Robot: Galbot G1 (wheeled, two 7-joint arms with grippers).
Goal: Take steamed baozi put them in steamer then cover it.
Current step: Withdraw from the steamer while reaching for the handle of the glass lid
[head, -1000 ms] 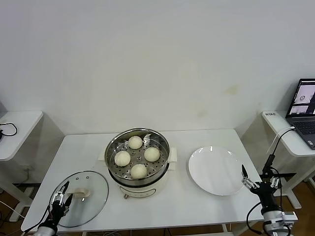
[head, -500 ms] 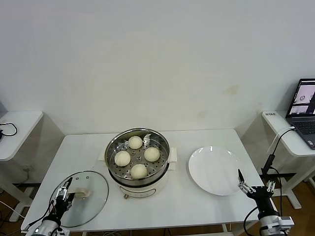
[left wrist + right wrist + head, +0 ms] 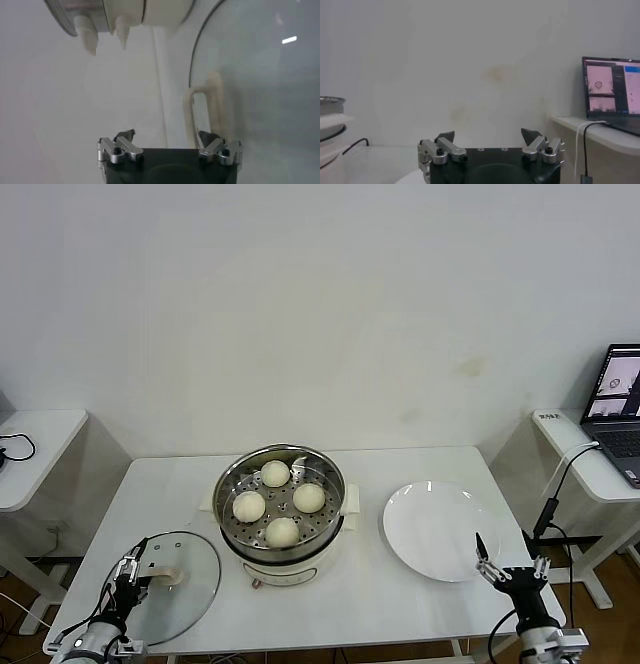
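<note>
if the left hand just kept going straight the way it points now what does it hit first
Most likely the cover: its cream handle lies right ahead of the open left hand, slightly toward one finger. Beyond it stands the steamer. Depth is unclear, so the hand might pass above the glass.

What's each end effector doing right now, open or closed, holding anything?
Left end effector: open, holding nothing, at the cover by its handle.
Right end effector: open, holding nothing, near the plate.

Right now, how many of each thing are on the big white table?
Baozi: 4
Steamer: 1
Glass cover: 1
White plate: 1
Total: 7
</note>
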